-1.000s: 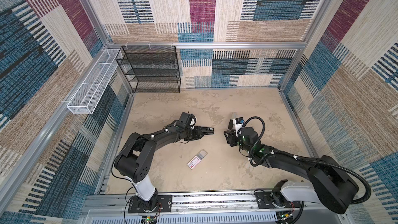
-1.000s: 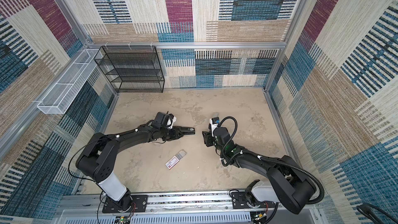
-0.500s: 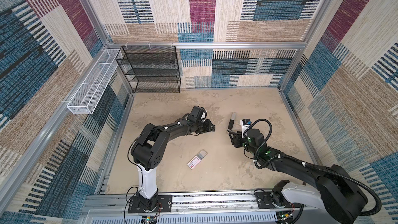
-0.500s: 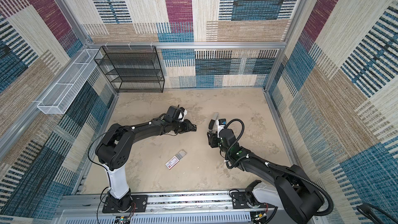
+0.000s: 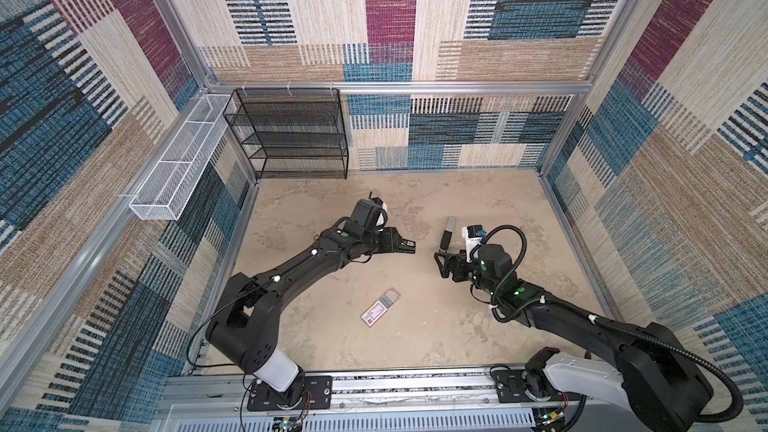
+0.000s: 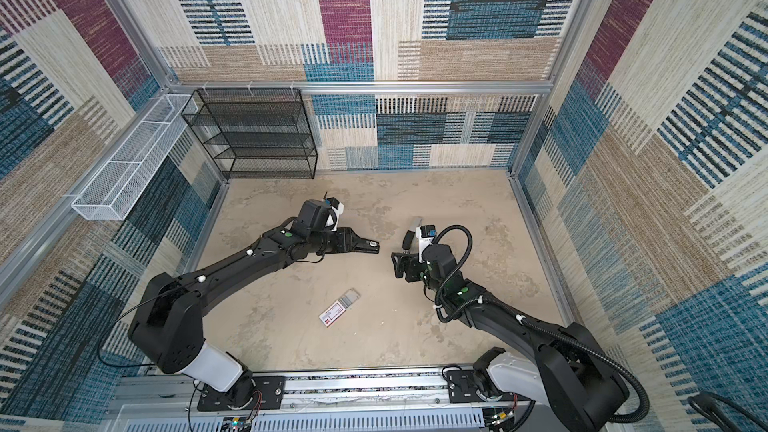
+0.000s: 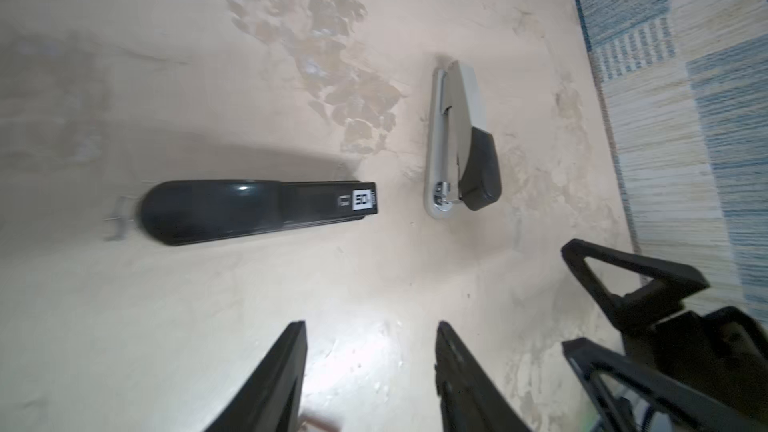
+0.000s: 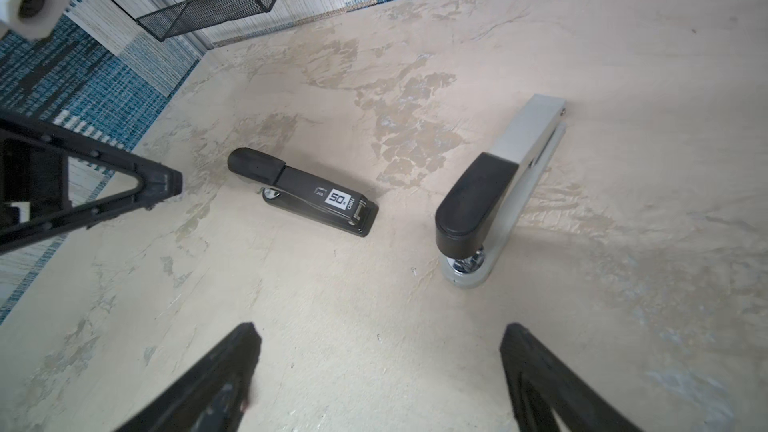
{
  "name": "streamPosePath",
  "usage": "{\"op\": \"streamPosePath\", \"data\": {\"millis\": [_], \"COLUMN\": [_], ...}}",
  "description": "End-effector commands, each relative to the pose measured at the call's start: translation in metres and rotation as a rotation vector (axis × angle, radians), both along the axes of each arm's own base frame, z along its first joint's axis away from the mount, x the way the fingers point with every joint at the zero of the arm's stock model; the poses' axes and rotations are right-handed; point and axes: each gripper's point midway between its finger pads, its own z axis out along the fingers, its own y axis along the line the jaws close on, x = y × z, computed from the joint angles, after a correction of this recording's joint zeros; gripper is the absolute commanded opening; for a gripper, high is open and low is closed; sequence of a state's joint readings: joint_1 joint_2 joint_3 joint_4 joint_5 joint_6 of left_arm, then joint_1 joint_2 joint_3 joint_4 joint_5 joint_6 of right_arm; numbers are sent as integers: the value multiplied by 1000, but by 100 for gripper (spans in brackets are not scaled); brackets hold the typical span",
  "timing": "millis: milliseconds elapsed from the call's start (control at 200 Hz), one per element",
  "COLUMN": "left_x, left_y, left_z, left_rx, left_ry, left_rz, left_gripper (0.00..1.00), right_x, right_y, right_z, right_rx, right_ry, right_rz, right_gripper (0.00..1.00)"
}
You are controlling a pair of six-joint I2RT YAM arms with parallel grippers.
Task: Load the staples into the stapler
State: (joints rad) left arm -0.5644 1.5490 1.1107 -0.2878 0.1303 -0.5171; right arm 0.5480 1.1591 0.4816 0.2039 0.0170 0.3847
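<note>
A black stapler (image 7: 257, 209) (image 8: 303, 193) with a white "50" label lies shut on the table, and a loose staple (image 7: 118, 218) lies at its rounded front end. My left gripper (image 7: 370, 326) (image 5: 397, 243) hovers open just short of its label end, holding nothing. A grey stapler (image 8: 498, 184) (image 7: 457, 139) (image 5: 446, 234) with a black cap lies to the right, also shut. My right gripper (image 8: 379, 328) (image 5: 439, 265) stands wide open on its near side, empty. The staples box (image 5: 380, 309) (image 6: 338, 307), white with a red mark, lies nearer the front, apart from both grippers.
A black wire shelf (image 5: 291, 135) stands at the back left corner. A white mesh basket (image 5: 178, 164) hangs on the left wall. Patterned walls close in three sides, and a metal rail (image 5: 415, 384) runs along the front.
Both grippers have opened and the left one has let go of the black stapler, which now lies free on the table. The right gripper has hardly moved; the left arm has shifted right.
</note>
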Motion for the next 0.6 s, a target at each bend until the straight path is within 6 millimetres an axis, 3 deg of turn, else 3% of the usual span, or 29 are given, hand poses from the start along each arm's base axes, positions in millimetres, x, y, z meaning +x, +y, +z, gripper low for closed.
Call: {"op": "streamPosePath", "data": {"millis": [0,265,466,591], "left_x": [-3,-12,-5,4], "left_y": [48,120,166,188], "left_z": [-7,23,44,34], "left_rx": [187,324,441,609], "left_ry": [-35,-151,-290,-359], "left_rz": [83,238,359,337], "left_gripper": [61,70,70,69], "right_x": [5,35,57,63], "right_y": [0,-40,-100,-142], "right_z": [9,23,44,45], "right_rx": [28,-28,-136,-312], "right_ry": [5,-24,-134,-215], "right_rz": [2,-142,-441,-639], "right_gripper": [100,100,100,100]}}
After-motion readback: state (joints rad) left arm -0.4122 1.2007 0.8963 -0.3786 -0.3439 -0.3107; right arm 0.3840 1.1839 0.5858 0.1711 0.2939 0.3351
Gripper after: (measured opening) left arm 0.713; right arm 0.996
